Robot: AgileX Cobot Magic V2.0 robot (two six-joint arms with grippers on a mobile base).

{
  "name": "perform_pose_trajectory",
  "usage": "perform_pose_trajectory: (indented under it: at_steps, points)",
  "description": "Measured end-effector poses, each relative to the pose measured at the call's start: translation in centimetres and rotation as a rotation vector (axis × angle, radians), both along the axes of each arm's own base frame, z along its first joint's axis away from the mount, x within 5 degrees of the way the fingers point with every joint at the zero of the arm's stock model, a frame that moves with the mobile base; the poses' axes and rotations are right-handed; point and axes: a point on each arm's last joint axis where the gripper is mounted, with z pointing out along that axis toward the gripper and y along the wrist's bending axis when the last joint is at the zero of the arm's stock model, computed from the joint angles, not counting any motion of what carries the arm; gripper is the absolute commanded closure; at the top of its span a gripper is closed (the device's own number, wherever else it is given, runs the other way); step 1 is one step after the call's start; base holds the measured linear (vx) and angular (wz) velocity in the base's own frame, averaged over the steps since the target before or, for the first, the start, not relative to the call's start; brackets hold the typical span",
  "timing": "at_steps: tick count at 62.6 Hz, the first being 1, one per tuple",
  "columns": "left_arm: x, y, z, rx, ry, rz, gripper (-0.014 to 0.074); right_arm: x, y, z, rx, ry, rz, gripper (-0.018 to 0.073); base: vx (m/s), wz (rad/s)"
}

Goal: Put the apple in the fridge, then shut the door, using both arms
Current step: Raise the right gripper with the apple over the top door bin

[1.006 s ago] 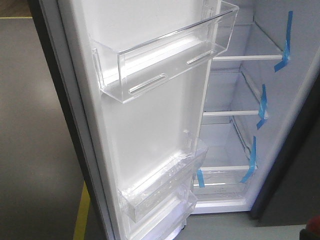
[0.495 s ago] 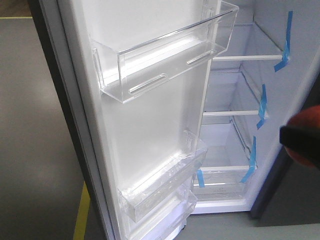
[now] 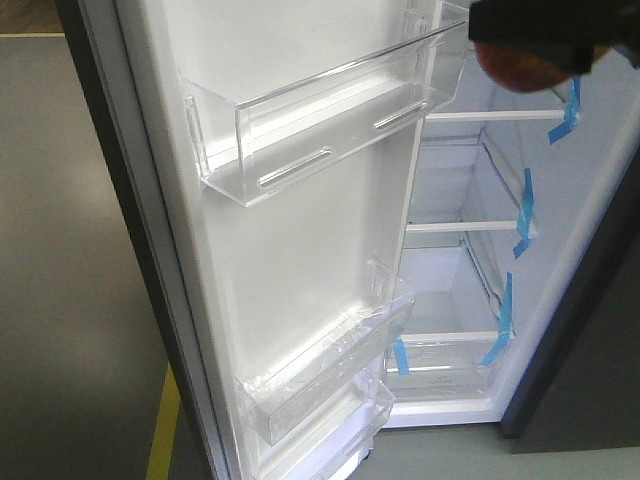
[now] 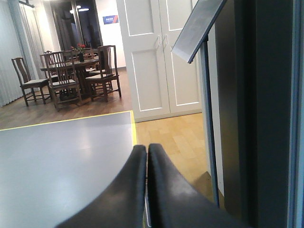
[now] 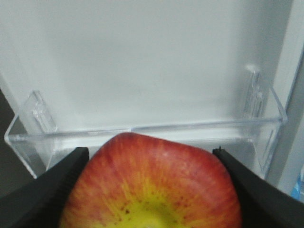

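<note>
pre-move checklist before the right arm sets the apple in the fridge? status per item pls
1. Grip: red-and-yellow round apple sits between the black right fingers, held on both sides: ok.
2. Access: tall white-lined fridge door is wide open: ok.
3. Room: clear plastic door bin straight ahead of the apple holds nothing; glass shelves with blue tape look bare: ok.
4. Clearance between apple and bin rim: cannot tell.
5. Left fingers shut and empty, free for the door push: ok.
6. Left fingers touching the door's dark outer edge: cannot tell.
</note>
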Motion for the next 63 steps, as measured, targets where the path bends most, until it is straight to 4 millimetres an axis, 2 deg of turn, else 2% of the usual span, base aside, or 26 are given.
perform_pose_trajectory:
  at_steps: [12, 20, 37, 53, 63]
  points:
    - [0.0, 0.0, 0.0, 0.0, 0.0, 0.0, 0.0603, 4.1, 0.5, 1.7, 0.04, -0.033, 0.024, 0.0204, 0.0, 0.0]
    - [0.0, 0.0, 0.0, 0.0, 0.0, 0.0, 0.0603, 6.2, 1.7, 2.3, 0.032, -0.056, 0.053, 0.0204, 0.0, 0.0]
    - [0.0, 0.0, 0.0, 0.0, 0.0, 0.0, 0.0603, 10.0, 5.9, 0.9, -0.038, -0.032, 0.047, 0.0204, 0.0, 0.0]
    - [0.0, 0.0, 0.0, 0.0, 0.0, 0.0, 0.0603, 13.1, 6.6, -1.9, -0.066, 0.04, 0.004, 0.0192, 0.0, 0.0]
    - [0.0, 0.0, 0.0, 0.0, 0.0, 0.0, 0.0603, 13.8, 6.8, -3.1, -0.08, 0.081, 0.01, 0.0106, 0.0, 0.0]
